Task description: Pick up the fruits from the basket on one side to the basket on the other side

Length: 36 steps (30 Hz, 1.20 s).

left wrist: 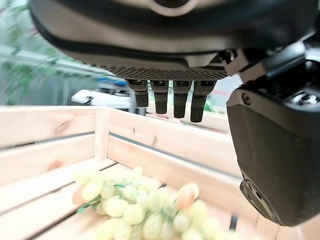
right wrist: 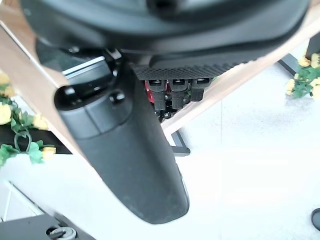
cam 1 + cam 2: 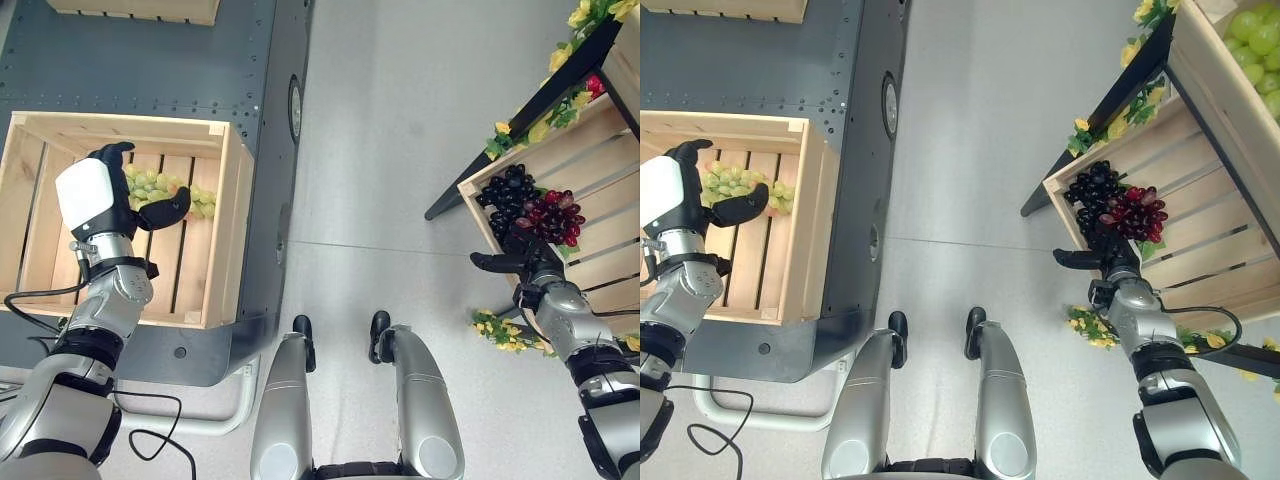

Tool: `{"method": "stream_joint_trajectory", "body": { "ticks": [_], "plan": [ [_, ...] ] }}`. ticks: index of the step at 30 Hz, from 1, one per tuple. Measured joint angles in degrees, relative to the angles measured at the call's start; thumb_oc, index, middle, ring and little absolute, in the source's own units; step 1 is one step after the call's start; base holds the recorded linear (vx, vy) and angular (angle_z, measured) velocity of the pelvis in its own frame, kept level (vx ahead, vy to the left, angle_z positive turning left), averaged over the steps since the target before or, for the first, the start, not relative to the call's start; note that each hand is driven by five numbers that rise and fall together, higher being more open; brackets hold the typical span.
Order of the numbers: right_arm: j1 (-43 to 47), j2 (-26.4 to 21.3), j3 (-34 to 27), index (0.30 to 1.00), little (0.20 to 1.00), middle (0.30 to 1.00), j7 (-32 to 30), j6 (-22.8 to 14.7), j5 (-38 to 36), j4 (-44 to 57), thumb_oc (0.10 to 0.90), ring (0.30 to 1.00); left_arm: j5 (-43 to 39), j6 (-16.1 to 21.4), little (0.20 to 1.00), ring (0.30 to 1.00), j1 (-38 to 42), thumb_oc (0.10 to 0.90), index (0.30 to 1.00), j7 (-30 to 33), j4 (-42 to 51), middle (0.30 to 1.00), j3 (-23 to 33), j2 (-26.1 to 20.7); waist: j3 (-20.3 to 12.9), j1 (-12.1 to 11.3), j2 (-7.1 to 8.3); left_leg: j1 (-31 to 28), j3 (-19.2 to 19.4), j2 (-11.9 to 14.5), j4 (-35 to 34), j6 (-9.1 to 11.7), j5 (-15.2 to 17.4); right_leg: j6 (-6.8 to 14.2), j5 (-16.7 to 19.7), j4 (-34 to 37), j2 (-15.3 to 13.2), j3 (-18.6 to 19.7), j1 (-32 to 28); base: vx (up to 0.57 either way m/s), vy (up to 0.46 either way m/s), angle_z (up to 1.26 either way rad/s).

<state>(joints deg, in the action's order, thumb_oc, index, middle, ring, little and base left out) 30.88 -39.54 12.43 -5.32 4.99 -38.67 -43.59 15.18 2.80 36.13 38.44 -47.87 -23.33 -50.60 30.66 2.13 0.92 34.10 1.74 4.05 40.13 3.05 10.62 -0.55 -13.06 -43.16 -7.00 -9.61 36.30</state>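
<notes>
Green grapes (image 3: 165,190) — pale, one loose bunch — are lying on the slats near the far edge of the left crate (image 3: 225,250). Left hand (image 3: 105,200) is hovering just above them, fingers spread, holding nothing. Right crate (image 3: 600,200) is holding dark grapes (image 3: 505,195) and red grapes (image 3: 552,218) near its left corner — right hand (image 3: 525,262) is reaching in, fingers extended, gripping nothing

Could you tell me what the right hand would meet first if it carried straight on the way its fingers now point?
Most likely the dark grapes in the tilted crate: the right hand points straight at that bunch, though the depth is hard to judge.
</notes>
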Motion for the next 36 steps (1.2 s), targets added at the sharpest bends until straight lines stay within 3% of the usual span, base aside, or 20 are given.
{"method": "stream_joint_trajectory", "body": {
  "ticks": [6,10,21,27,36],
  "plan": [
    [0.40,-2.50,3.85,0.900,0.900,0.900,2.28,-1.63,0.02,0.04,0.800,0.900,8.00,-3.76,0.900,0.900,4.16,0.800,0.900,1.92,-4.72,0.900,-5.43,-1.55,0.00,-0.01,0.01,0.59,0.04,0.02,-0.03,0.17,-0.14,-0.07,-0.03,-0.07,-0.03,-0.04,0.65,-0.05,0.056,0.00],
    [1.04,-3.14,4.21,0.900,0.900,0.900,3.33,-1.63,-0.02,-0.05,0.800,0.900,14.37,-4.12,0.900,0.900,6.55,0.800,0.900,1.80,-6.60,0.900,-9.25,-4.19,-0.01,0.06,0.01,1.38,-0.05,0.06,0.38,0.23,-0.17,-0.22,-0.14,-0.53,-0.08,-0.14,1.44,-0.02,0.051,0.01],
    [4.68,-5.31,7.46,0.900,0.900,0.900,7.47,-1.66,-0.18,-3.37,0.800,0.900,27.31,-4.37,0.900,0.900,9.81,0.800,0.900,-0.52,-6.44,0.900,-19.67,-5.75,-0.01,0.03,0.02,2.95,0.07,0.38,1.19,0.20,-0.14,-0.59,-0.49,-1.18,-0.24,-0.69,2.60,-0.01,0.028,0.02],
    [5.83,-6.00,7.58,0.900,0.900,0.900,7.50,-1.73,-0.65,-3.30,0.800,0.900,29.55,-5.28,0.900,0.900,12.83,0.800,0.900,-2.36,-6.06,0.900,-22.72,-7.96,-0.04,0.01,0.07,5.13,0.06,0.41,1.98,0.33,-0.24,-0.71,-0.55,-2.27,-0.37,-0.67,4.88,-0.01,0.026,0.01],
    [6.39,-6.92,7.60,0.900,0.900,0.900,8.29,-1.74,-2.75,-3.15,0.800,0.900,29.88,-12.77,0.900,0.900,16.96,0.800,0.900,-11.67,-6.05,0.900,-25.37,-8.01,-0.05,0.11,0.11,6.82,-0.01,0.49,3.12,0.28,-0.17,-0.84,-0.65,-3.26,-0.53,-0.86,6.36,-0.01,0.032,0.00]
  ]
}}
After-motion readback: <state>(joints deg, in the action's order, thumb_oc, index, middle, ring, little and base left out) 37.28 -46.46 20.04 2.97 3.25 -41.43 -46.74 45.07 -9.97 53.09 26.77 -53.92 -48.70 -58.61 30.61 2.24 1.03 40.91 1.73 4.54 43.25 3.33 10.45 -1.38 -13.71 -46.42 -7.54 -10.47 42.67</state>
